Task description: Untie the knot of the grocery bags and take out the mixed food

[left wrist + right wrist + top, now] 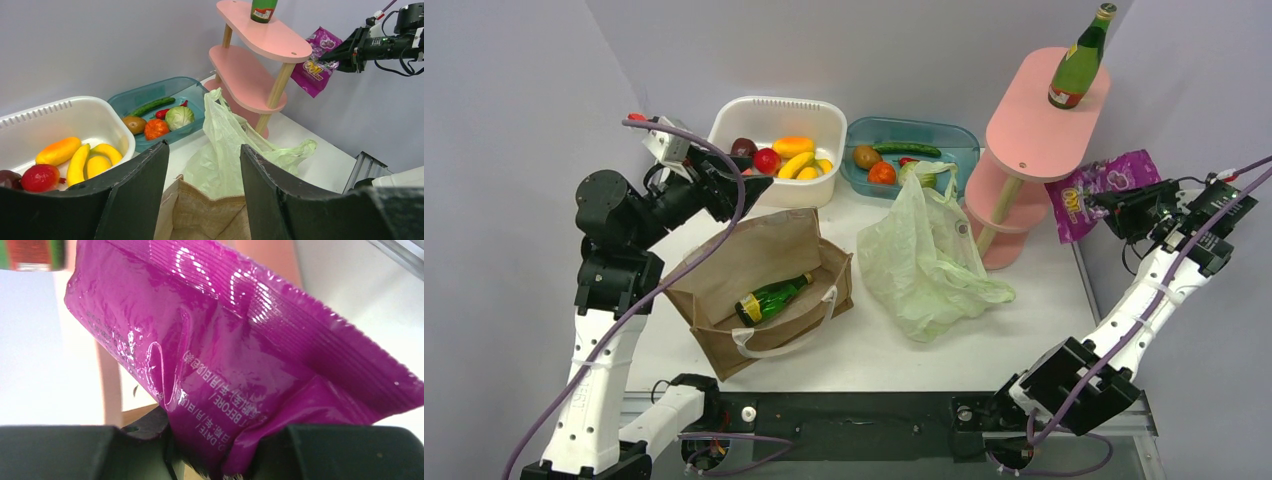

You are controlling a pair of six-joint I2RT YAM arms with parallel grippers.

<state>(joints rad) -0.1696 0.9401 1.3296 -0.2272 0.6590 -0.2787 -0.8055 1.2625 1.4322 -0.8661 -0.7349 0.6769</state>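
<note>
right gripper (pixel 216 456) pinches purple snack packet (pixel 235 355) between its jaws

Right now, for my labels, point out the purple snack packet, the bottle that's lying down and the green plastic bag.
purple snack packet (pixel 1109 175): top view, its upper printed face.
lying bottle (pixel 771 297): top view, mid-body.
green plastic bag (pixel 921 262): top view, its crumpled middle.

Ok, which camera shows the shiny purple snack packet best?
Top external: nearly the whole shiny purple snack packet shows, pinched by the right gripper beside the pink shelf. Left wrist also shows it, from across the table; right wrist gives only a close-up of its clamped back.
</note>
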